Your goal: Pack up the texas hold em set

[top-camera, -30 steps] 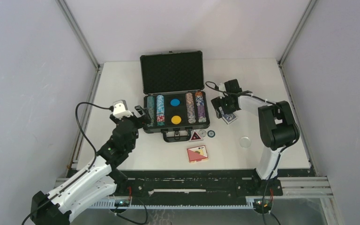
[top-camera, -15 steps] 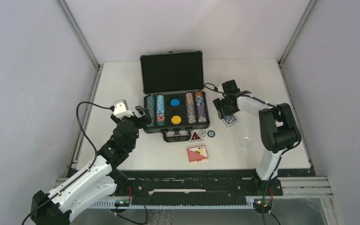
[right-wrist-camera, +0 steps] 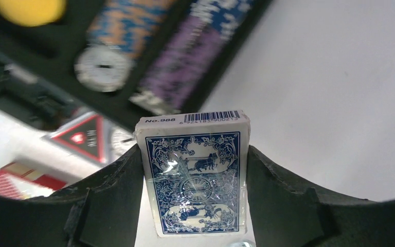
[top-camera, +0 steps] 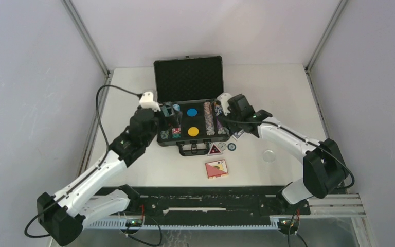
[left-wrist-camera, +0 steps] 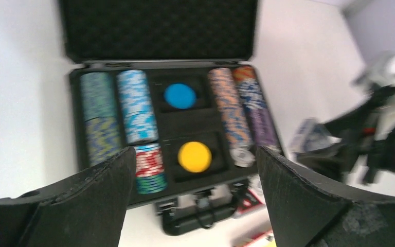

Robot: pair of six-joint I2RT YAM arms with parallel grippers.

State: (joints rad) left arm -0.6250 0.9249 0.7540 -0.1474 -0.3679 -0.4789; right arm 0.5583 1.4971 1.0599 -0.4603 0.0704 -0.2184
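Top external: fixed, high behind both arm bases, facing down and forward across the whole white counter [top-camera: 277, 87]. Left wrist: near, looking down between its jaws into the open black foam-lined hard briefcase [left-wrist-camera: 159, 31]. Right wrist: nearest, blue-backed boxed card deck [right-wrist-camera: 194, 175] foreground, briefcase's right front corner beyond. All share the briefcase.

We reach both arms forward, left claw [left-wrist-camera: 194, 157] spread wide, right claw [right-wrist-camera: 193, 154] clamped on the deck [right-wrist-camera: 193, 182].
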